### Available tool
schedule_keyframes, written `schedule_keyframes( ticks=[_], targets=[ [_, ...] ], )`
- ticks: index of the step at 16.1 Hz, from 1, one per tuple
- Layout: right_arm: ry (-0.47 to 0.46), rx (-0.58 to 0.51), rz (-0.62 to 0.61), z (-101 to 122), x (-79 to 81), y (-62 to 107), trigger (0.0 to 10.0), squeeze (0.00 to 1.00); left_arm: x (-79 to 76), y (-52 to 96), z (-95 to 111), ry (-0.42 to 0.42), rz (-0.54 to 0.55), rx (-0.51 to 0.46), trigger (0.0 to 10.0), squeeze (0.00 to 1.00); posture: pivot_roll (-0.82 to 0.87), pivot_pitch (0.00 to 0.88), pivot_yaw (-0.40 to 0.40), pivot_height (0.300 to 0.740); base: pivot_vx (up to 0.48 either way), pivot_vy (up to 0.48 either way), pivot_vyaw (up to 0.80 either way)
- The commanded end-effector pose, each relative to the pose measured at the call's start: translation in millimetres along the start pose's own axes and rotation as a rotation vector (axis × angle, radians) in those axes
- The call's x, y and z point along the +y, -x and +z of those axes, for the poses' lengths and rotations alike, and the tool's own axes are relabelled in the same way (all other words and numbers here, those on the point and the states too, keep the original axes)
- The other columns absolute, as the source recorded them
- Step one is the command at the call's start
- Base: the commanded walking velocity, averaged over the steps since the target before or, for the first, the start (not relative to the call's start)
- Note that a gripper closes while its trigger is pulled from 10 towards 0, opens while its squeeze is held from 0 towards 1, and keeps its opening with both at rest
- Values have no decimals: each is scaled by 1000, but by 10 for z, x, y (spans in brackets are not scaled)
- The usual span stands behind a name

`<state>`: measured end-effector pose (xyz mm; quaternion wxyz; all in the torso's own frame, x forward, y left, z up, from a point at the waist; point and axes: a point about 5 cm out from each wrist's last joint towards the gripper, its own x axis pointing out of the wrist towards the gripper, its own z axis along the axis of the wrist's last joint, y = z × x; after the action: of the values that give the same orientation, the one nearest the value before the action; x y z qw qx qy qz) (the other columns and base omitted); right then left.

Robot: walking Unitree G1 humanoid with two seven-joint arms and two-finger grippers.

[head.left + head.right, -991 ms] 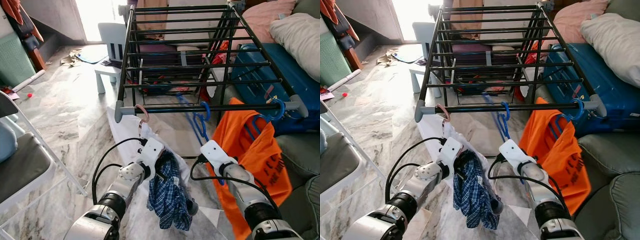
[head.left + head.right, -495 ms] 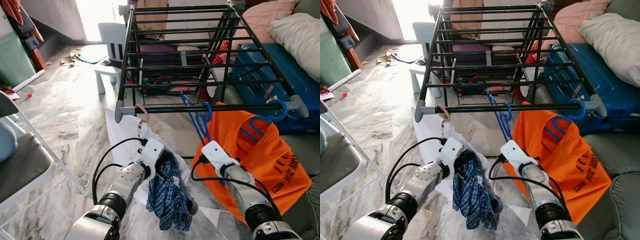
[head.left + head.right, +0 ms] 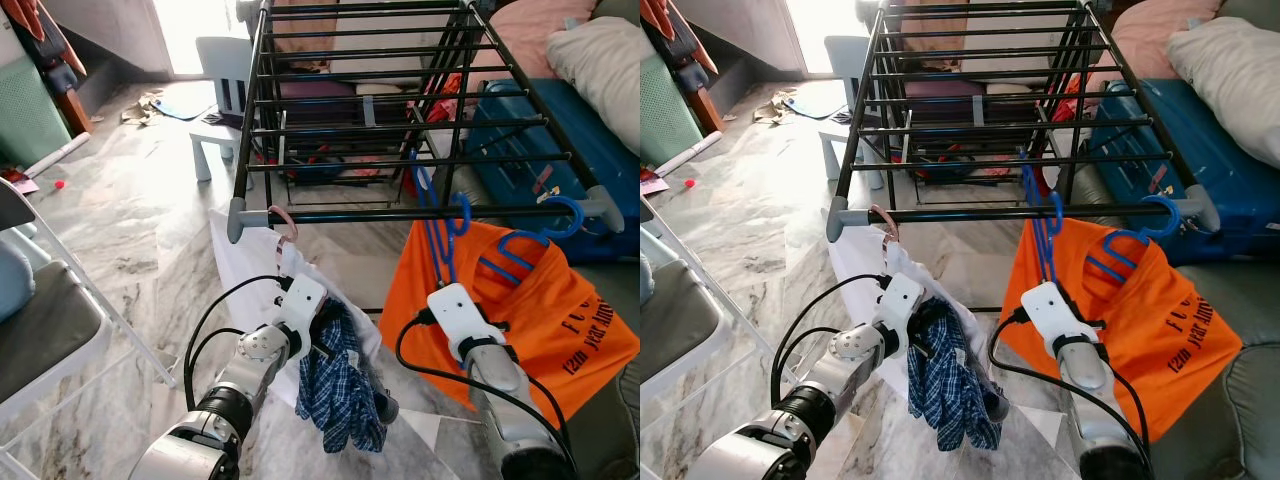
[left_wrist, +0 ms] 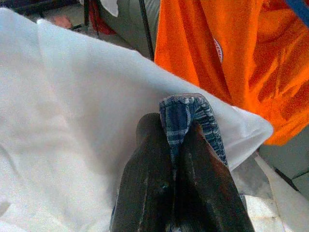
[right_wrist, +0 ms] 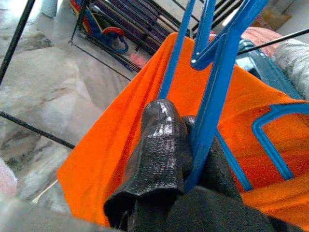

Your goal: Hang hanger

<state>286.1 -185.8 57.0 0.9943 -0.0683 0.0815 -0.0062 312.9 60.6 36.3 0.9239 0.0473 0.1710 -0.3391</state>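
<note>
Hanging a blue hanger on the drying rack

Gripping the blue hanger (image 5: 212, 96) low on its frame, the right gripper (image 5: 186, 145) is closing its jaws tight around the plastic, as the right wrist view is showing. The hanger's hook (image 3: 462, 210) is up at the front rail of the black drying rack (image 3: 400, 214), not yet hung on it, and its long body is running down from the rail to the gripper (image 3: 455, 305). Just beside it, an orange T-shirt (image 3: 530, 310) is hanging from the same rail on a second blue hanger (image 3: 535, 250), spreading out behind the right arm.

Lower and to the robot's left, the left gripper (image 4: 176, 145) is pinching a fold of blue plaid cloth (image 3: 335, 385) between closed jaws, and the cloth is dangling below it. Behind it a white garment (image 3: 245, 265) is hanging on a pink hanger (image 3: 285, 222) near the rail's left end. A blue suitcase (image 3: 545, 130) is lying behind the rack on the grey sofa
</note>
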Motion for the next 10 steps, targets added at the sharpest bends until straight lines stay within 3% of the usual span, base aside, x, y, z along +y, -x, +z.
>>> schedule_keyframes(
  ticks=[1,5,7,10],
  targets=[
    [-4,-10,11,36,30,75,10000,0,-5,-2,36,-12,-13,-18,10000,0,-21,0,28,740,0,0,0],
    [-10,149,111,-294,148,382,10000,0,-2,-1,34,-25,-19,-10,10000,0,-23,0,27,740,0,0,0],
    [-19,192,110,-335,145,479,10000,0,7,1,35,-25,-17,-7,10000,0,-25,0,28,740,0,0,0],
    [-23,197,111,-319,153,471,10000,0,-20,-7,25,-27,-24,-1,10000,0,-27,0,29,740,-176,0,0]
  ],
)
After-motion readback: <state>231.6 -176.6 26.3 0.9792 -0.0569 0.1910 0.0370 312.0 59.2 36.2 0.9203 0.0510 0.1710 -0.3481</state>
